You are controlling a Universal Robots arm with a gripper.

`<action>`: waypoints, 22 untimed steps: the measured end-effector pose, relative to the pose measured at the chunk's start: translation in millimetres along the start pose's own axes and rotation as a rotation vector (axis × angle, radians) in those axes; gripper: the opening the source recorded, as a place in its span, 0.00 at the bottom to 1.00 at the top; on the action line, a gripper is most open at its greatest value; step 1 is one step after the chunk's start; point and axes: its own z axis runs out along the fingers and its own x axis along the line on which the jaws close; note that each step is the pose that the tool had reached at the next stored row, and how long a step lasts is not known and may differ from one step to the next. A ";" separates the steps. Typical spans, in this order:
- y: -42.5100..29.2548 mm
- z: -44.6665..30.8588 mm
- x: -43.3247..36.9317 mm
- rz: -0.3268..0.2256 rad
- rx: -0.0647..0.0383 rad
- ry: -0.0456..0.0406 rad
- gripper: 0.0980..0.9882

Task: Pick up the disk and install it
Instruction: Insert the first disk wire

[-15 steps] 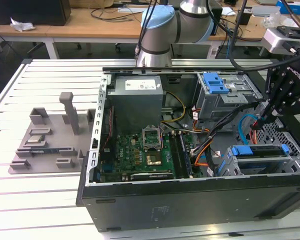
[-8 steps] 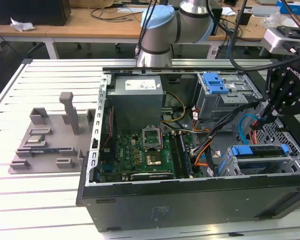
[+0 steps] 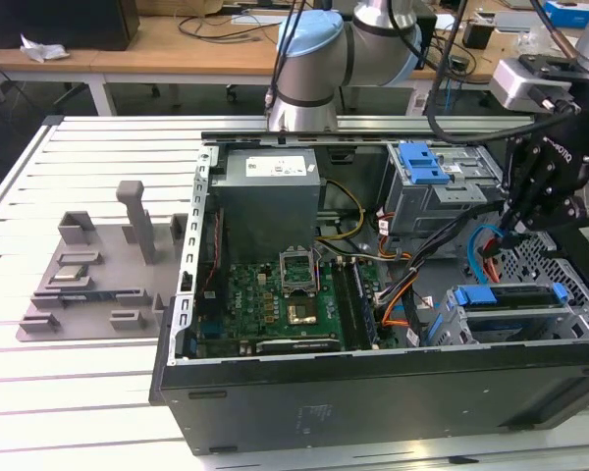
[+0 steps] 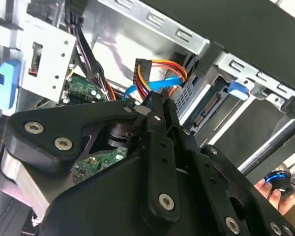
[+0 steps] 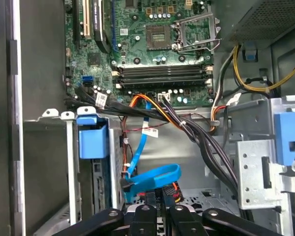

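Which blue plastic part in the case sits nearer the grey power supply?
The ribbed blue latch, right beside it; the disk's bracket lies farther off.

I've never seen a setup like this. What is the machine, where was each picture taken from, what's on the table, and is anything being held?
This is one robot arm with a black gripper at its end. It is working over an open computer case that lies on a slotted metal table. The exterior view comes from a camera off the arm. Both wrist views come from cameras riding near the gripper and looking into the case. On the exterior view's left, beside the case, sits a grey tray of small parts. The disk, in its blue bracket, sits in the drive cage below the gripper and is not held. A blue cable loops close to the gripper.
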 end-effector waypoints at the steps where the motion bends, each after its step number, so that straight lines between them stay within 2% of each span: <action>1: 1.1 0.2 2.5 0.000 0.000 0.0000 0.08; 7: 1.6 1.2 25.5 0.000 0.000 0.0001 0.08; 10: -0.7 1.3 28.1 0.000 0.000 -0.0001 0.08; 14: -14.7 0.6 27.0 0.000 -0.001 0.0001 0.08; 18: -15.9 0.6 27.4 0.000 -0.001 0.0003 0.08; 22: -16.2 0.8 32.8 0.000 -0.001 0.0004 0.08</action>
